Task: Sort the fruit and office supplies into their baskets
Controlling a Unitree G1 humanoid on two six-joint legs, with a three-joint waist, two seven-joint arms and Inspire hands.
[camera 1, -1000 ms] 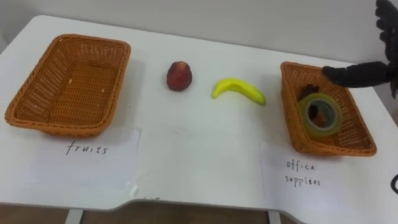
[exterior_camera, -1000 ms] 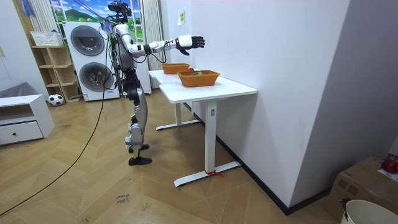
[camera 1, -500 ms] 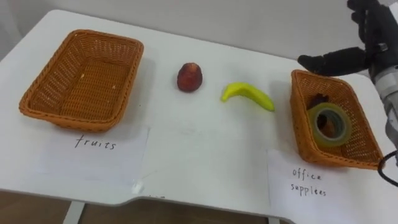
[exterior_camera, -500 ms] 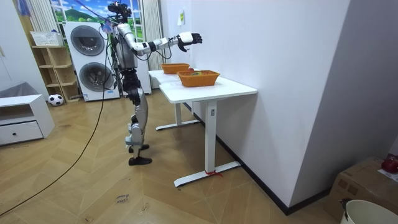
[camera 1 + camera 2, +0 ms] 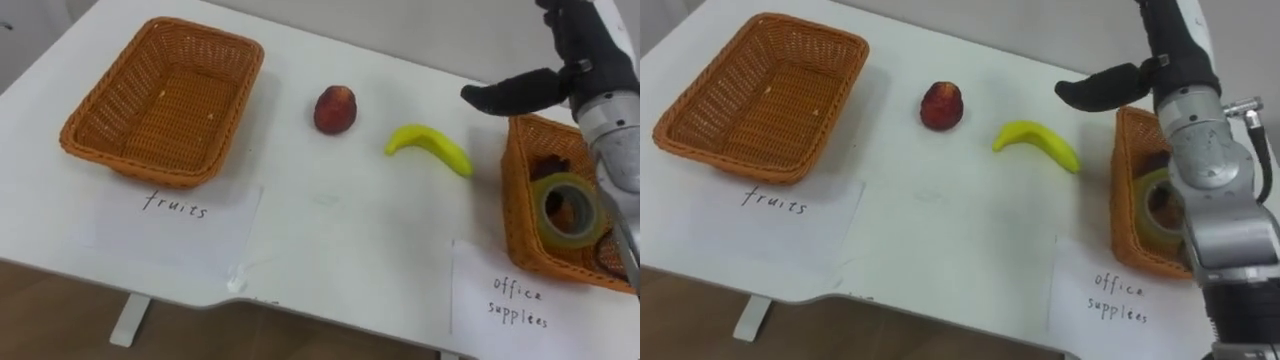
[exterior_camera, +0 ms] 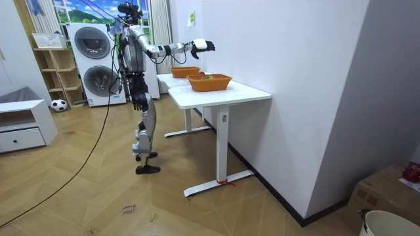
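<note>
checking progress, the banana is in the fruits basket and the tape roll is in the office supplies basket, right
Not quite. The left eye view shows the banana lying on the table, beside the office supplies basket, not in the fruits basket. The tape roll is indeed in the office supplies basket.

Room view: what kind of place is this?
Likely a home-style room, maybe a mock-up: stacked washing machines, a football on parquet flooring, a white desk with wicker baskets.
</note>
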